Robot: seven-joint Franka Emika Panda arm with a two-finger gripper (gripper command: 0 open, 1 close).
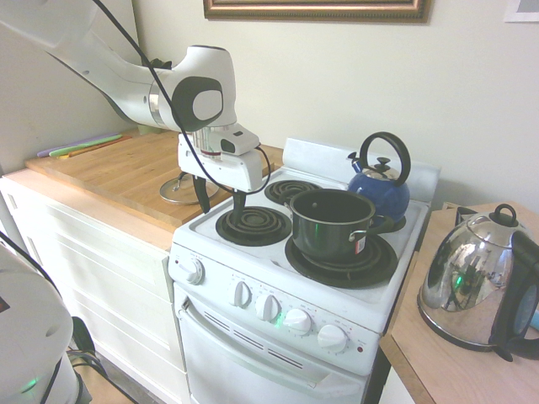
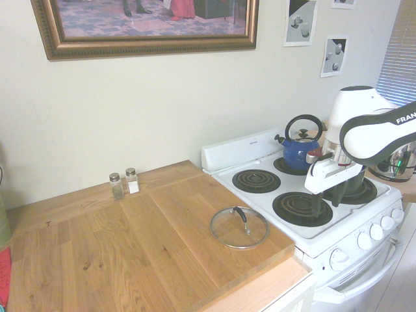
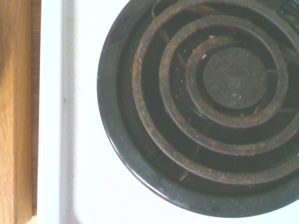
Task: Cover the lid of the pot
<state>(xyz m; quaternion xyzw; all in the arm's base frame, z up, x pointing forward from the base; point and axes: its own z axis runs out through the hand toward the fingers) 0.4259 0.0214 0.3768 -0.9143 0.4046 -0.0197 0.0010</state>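
Observation:
The glass lid [image 2: 239,227] with its metal rim lies flat on the wooden counter [image 2: 130,247], close to the stove's edge. In the first exterior view the lid [image 1: 178,190] is partly hidden behind my gripper. The dark pot [image 1: 333,220] stands uncovered on the stove's front right burner. My gripper [image 1: 221,200] hangs open and empty just above the front left burner [image 1: 253,225], between the lid and the pot. From the other side, the gripper [image 2: 328,200] hides most of the pot. The wrist view shows only that coil burner [image 3: 219,107], the stove's white top and a strip of the wooden counter.
A blue kettle [image 1: 381,187] sits on the back right burner behind the pot. A chrome kettle [image 1: 472,286] stands on the counter right of the stove. Two small shakers [image 2: 123,184] stand by the wall on the wooden counter.

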